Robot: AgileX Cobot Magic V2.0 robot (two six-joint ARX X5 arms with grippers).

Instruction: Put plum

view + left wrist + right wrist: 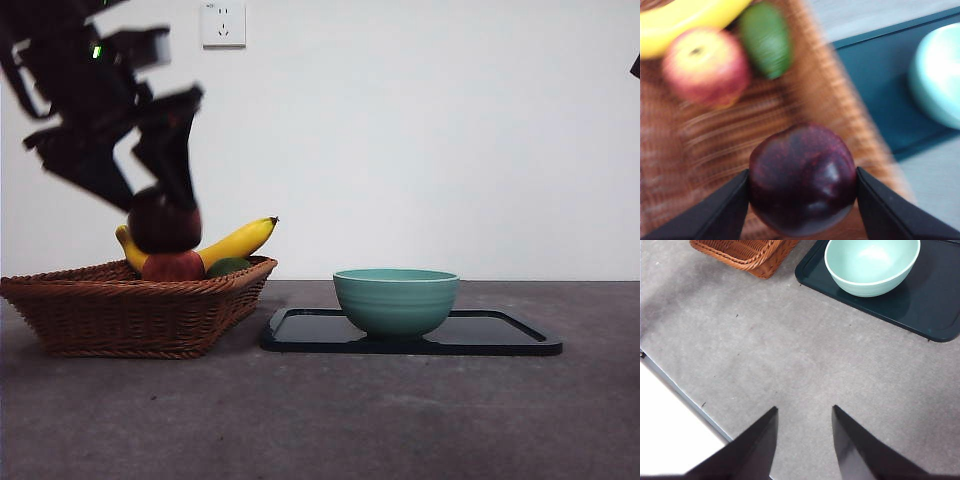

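Note:
The dark maroon plum (802, 180) sits between the two black jaws of my left gripper (802, 192), which is shut on it. In the front view the plum (163, 222) hangs just above the fruit in the wicker basket (120, 305), under the dark left arm. A green bowl (395, 298) stands on a black tray (500, 335) to the right of the basket; both show in the left wrist view too, bowl (940, 75) and tray (875, 95). My right gripper (804, 415) is open and empty above bare table.
The basket (700, 150) holds a banana (238, 240), a red-and-yellow apple (705, 65) and a green fruit (766, 40). The right wrist view shows the basket corner (745, 252), bowl (872, 262), tray (935, 305) and the table's edge (685, 395).

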